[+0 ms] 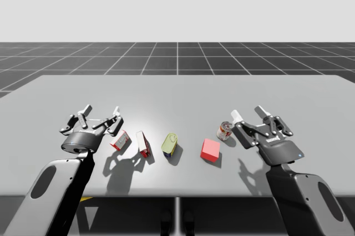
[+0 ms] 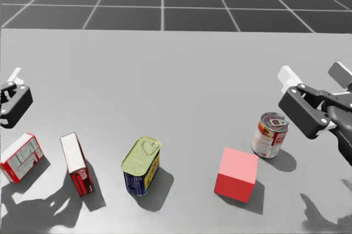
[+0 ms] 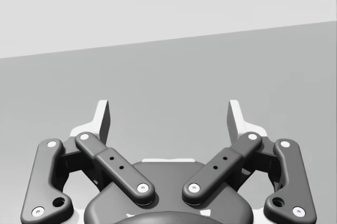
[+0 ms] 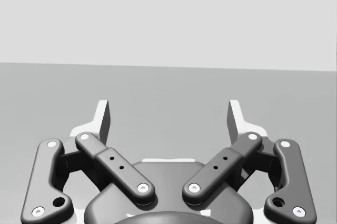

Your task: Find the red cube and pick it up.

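Item one, the table (image 1: 177,89): grey, and it carries everything listed below. Items two and three, your left arm (image 1: 58,183) and right arm (image 1: 302,191), each entering from the near edge on its own side. Left gripper (image 1: 101,112): fingers spread wide, nothing between them, hovering beside the outer box (image 1: 121,140). Right gripper (image 1: 249,114): likewise spread wide and empty, and the right wrist view shows only bare table ahead of it. Item, the cube (image 2: 236,174): red, resting flat on the table right of centre, touching nothing. It has equal sides, so there is no long axis to favour, and its faces sit slightly turned from the table's edge. It lies inward of your right gripper, towards the centre and somewhat nearer you. Your left gripper is well apart from it, beyond three other items, so the right arm looks the better choice. Item, the tin (image 2: 141,166): green-topped, mid-row. Item, the inner box (image 2: 76,162): red and white, beside the outer one. Item, the can (image 2: 270,134): round, upright, just beyond the cube and near your right gripper's inner finger, probably a thing to avoid on the way in.
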